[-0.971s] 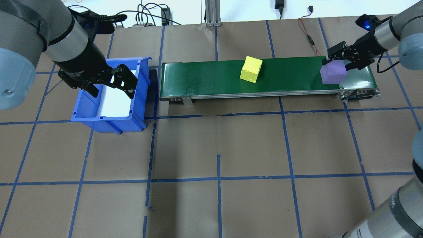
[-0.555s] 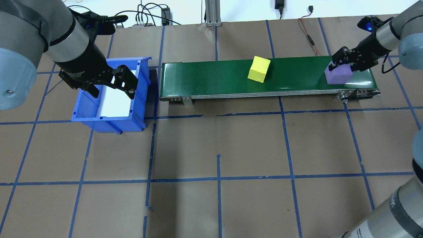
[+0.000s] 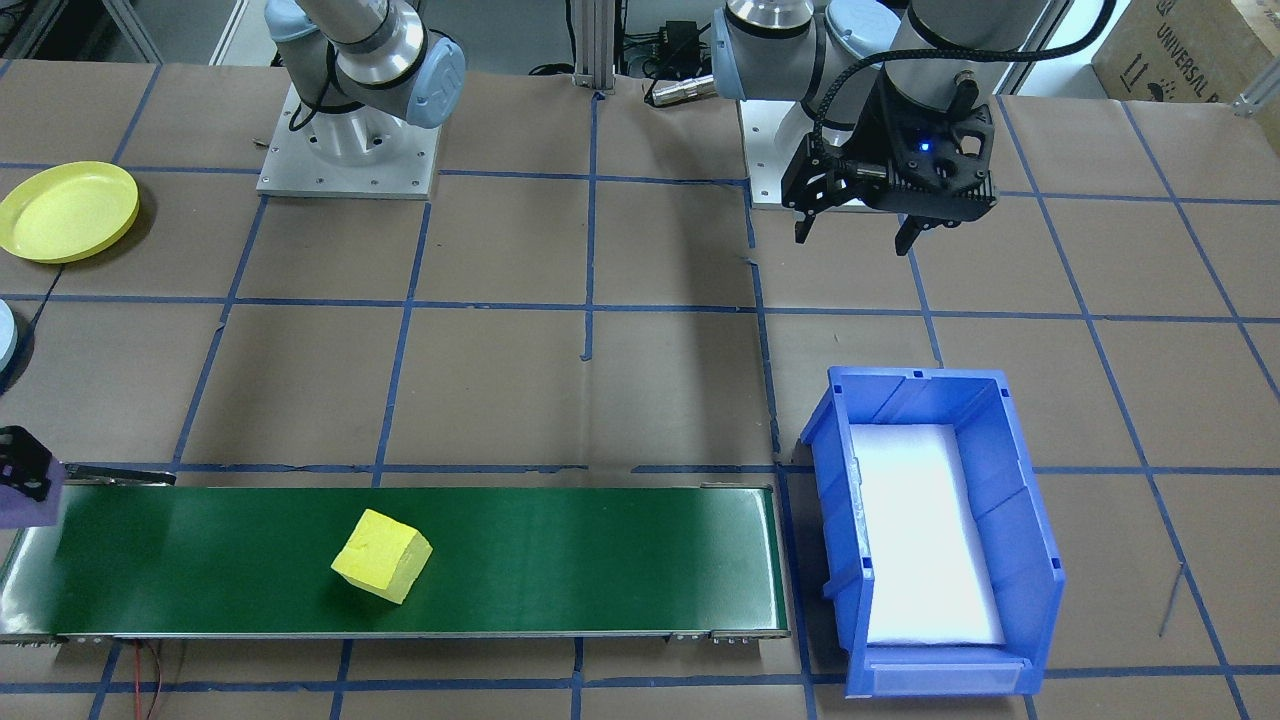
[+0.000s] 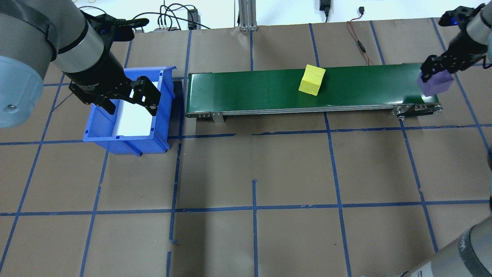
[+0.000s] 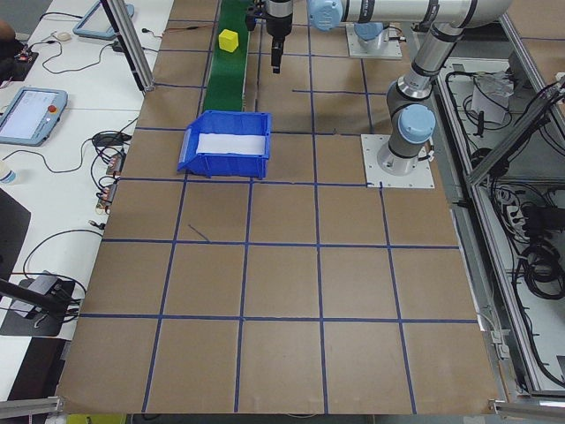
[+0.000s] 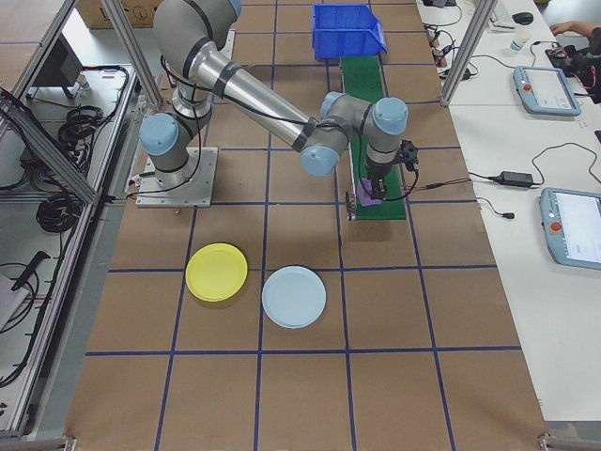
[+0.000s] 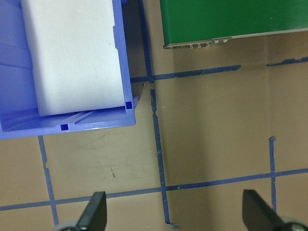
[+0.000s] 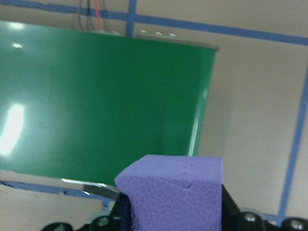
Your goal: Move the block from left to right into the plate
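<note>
My right gripper [image 4: 435, 76] is shut on a purple block [image 4: 437, 84], held just above the right end of the green conveyor belt [image 4: 250, 88]. The right wrist view shows the purple block [image 8: 173, 192] between the fingers, with the belt end below. A yellow block [image 4: 312, 79] lies on the belt, at about its middle. The yellow plate [image 3: 68, 211] sits on the table on the robot's right, away from the belt, and the yellow plate [image 6: 217, 272] is bare. My left gripper [image 4: 130, 100] hangs open and holds nothing, high up by the blue bin [image 4: 163, 115].
The blue bin [image 3: 1040, 540], with a white liner, stands at the belt's left end. A light blue plate [image 6: 294, 296] lies beside the yellow one. Cables run along the table's far edge. A white desk with tablets runs along the table's far side.
My right gripper has carried the purple block rightward to the belt's end. The yellow block has travelled right along the belt. The left arm has not moved.
</note>
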Available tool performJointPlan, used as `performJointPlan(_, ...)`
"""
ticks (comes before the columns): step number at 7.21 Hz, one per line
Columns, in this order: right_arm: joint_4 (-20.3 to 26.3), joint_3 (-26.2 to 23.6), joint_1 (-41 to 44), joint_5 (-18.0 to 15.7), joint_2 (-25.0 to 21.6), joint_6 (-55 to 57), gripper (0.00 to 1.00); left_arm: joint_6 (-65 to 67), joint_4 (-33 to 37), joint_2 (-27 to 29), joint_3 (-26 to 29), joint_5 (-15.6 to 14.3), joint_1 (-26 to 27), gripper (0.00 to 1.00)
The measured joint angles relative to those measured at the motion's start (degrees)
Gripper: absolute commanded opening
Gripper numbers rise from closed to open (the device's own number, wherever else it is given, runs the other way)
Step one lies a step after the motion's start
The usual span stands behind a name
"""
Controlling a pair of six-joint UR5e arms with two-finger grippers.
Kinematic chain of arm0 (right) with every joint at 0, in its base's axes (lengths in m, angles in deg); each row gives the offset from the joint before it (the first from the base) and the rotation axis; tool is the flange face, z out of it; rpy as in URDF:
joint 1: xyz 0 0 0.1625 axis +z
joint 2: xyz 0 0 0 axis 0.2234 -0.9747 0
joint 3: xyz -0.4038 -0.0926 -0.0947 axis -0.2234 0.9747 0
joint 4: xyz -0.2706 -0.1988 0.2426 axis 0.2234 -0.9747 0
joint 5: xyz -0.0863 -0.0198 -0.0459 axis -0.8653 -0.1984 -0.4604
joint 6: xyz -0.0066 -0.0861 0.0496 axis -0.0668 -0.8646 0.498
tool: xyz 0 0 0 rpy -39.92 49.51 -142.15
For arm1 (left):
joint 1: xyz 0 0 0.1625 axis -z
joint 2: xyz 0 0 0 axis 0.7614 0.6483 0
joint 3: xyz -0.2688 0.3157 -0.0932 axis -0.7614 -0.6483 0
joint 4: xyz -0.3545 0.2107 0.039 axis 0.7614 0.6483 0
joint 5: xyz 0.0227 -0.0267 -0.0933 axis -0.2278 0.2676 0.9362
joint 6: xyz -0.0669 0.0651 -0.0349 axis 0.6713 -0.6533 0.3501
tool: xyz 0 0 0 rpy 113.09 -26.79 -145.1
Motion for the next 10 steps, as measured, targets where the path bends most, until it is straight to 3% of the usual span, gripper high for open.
performJointPlan(5,2.4,-3.53,-26.23,-1.89,-1.51,-25.09,0.18,0.04,0.0,0.14,0.05,0.05,0.0,1.0)
performJointPlan(7,1.64,-8.78,-30.76,-1.66,-1.58,-26.75,0.71,0.22,-0.02,0.13,0.06,0.11,0.0,1.0)
performJointPlan(8,0.27,-10.28,-31.57,-0.75,-1.61,-26.66,0.83,0.37,-0.03,0.12,0.04,0.15,0.0,1.0)
performJointPlan(10,-3.28,-11.01,-31.94,2.12,-1.68,-26.57,0.98,0.39,-0.01,0.09,0.02,0.18,0.0,1.0)
